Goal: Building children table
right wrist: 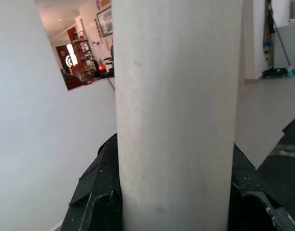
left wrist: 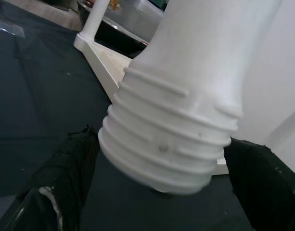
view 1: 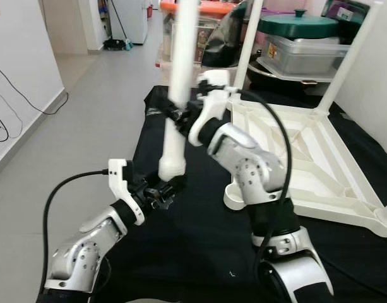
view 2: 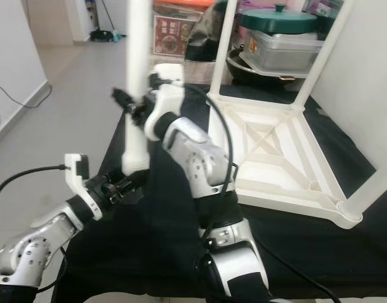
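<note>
Left hand (view 1: 163,191) is open around threaded end of table leg (view 1: 179,82); right hand (view 1: 180,115) clamps leg higher up.

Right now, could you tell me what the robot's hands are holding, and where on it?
Both are at one white table leg: the right hand grips mid-shaft, the left hand sits open at its threaded lower end.

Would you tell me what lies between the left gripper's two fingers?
The threaded end of the loose white table leg sits between the left gripper's fingers, as the left wrist view shows.
</note>
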You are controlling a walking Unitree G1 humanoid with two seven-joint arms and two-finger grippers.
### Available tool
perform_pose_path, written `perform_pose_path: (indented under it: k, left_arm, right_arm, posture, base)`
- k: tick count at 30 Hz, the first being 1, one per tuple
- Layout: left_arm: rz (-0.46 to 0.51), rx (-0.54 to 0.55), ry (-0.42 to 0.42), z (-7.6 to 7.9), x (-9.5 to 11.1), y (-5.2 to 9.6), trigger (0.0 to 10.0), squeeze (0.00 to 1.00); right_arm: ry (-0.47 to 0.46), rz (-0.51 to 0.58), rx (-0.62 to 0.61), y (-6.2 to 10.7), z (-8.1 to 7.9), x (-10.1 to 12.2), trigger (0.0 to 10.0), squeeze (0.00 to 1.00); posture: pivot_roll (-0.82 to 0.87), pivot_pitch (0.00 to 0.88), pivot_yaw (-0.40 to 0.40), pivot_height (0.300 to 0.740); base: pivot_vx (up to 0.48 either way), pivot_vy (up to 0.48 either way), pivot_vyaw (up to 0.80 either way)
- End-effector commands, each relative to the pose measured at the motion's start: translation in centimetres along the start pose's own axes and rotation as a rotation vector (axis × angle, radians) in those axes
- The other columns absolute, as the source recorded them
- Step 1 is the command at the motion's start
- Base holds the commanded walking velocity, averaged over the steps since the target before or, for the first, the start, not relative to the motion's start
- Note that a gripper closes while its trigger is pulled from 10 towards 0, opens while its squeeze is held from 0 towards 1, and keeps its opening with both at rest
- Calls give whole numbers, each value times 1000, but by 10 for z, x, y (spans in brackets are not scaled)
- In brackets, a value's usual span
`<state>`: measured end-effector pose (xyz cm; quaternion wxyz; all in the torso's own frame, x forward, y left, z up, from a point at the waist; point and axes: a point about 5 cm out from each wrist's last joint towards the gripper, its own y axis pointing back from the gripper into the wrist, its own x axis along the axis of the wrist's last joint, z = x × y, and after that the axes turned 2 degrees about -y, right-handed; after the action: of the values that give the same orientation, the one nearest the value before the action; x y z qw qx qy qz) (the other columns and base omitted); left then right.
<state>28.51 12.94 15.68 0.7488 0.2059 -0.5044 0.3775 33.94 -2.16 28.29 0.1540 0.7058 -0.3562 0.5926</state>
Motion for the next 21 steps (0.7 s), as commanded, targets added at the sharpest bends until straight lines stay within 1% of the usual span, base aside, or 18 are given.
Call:
perform_pose_path:
  k: [1,2,3,4,6,7,10,14,15,17,18,21]
  left_arm:
    - [-20,26,-61,-2,-1,-2,10000,0]
    - [-20,26,-61,-2,-1,-2,10000,0]
    - [-38,44,-113,-2,-3,-3,10000,0]
    - [-38,44,-113,-2,-3,-3,10000,0]
    - [-53,46,-171,-1,-7,-6,10000,0]
    - [-53,46,-171,-1,-7,-6,10000,0]
    - [-39,19,-205,4,-7,-10,10000,0]
    - [-27,7,-230,7,-7,-12,10000,0]
    - [-23,7,-246,7,-7,-13,6667,0]
    - [-21,9,-256,7,-7,-13,6667,0]
    - [-12,13,-270,7,-7,-14,0,0]
    - [-3,14,-294,7,-7,-14,0,0]
  right_arm:
    - [-9,-7,20,2,-5,-4,0,0]
    - [-9,-7,20,2,-5,-4,0,0]
    - [-16,-14,33,2,-9,-7,0,0]
    - [-16,-14,33,2,-9,-7,0,0]
    - [-27,-27,65,3,-17,-11,0,0]
    - [-27,-27,65,3,-17,-11,0,0]
    - [-36,-44,88,4,-25,-18,0,0]
    - [-41,-52,92,4,-27,-21,0,0]
    - [-45,-55,91,4,-28,-22,0,0]
    - [-47,-56,91,4,-28,-23,0,0]
    - [-50,-56,90,4,-28,-23,0,0]
    - [-55,-59,89,5,-29,-24,0,0]
  posture:
    - [20,0,-67,740]
    - [20,0,-67,740]
    - [20,0,-67,740]
    - [20,0,-67,740]
    - [15,0,-64,740]
    - [15,0,-64,740]
    - [15,0,-65,740]
    - [15,0,-65,740]
    - [13,0,-64,740]
    - [13,0,-64,740]
    - [12,0,-64,740]
    - [16,0,-66,740]
  base:
    - [0,0,0]
    - [0,0,0]
    - [0,0,0]
    - [0,0,0]
    - [0,0,0]
    - [0,0,0]
    - [0,0,0]
    - [0,0,0]
    - [0,0,0]
    - [0,0,0]
    - [0,0,0]
    - [0,0,0]
